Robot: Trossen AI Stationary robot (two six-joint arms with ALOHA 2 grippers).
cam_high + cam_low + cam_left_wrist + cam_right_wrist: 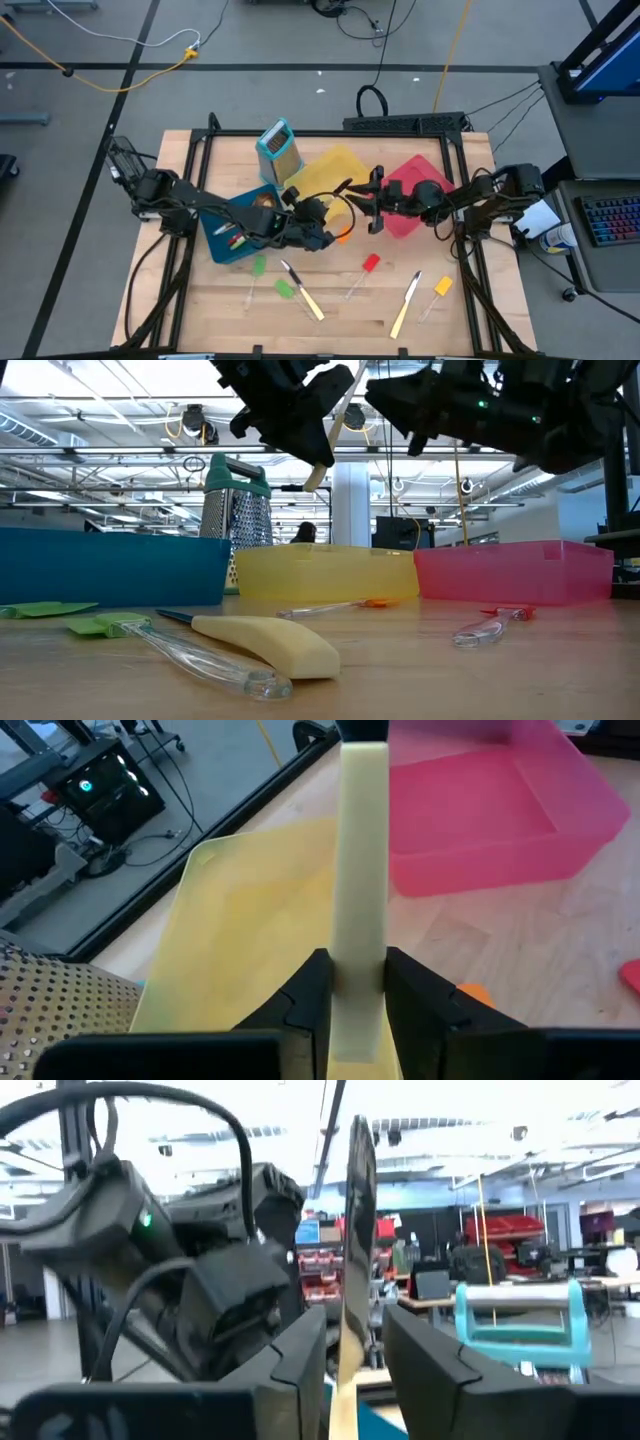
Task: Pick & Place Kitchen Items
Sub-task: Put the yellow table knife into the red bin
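Observation:
My left gripper [322,213] is shut on a cream-handled knife [338,195] held in the air over the near edge of the yellow bin [335,165]. The handle runs forward from its fingers in the left wrist view [360,850]. My right gripper [362,205] is open. Its fingers stand on either side of the blade's handle end [352,1230], which shows edge-on with a gap on each side. In the low view both grippers hang above the bins, the left gripper [300,420] beside the right gripper [400,400], with the knife [320,472] between them. My left gripper pinches the knife's cream handle by its two long narrow edges [358,945] between its two fingers. The fingers come from the table's left and cross the handle. The knife is lifted clear and slants upward toward my right gripper.
A blue bin [215,245] holding a few utensils, the yellow bin and a red bin [405,228] stand in a row, with a teal grater [278,148] behind. Green spatulas [258,268], knives [305,298] [407,303] and red [368,268], yellow [440,288] and orange [345,236] spatulas lie near the front.

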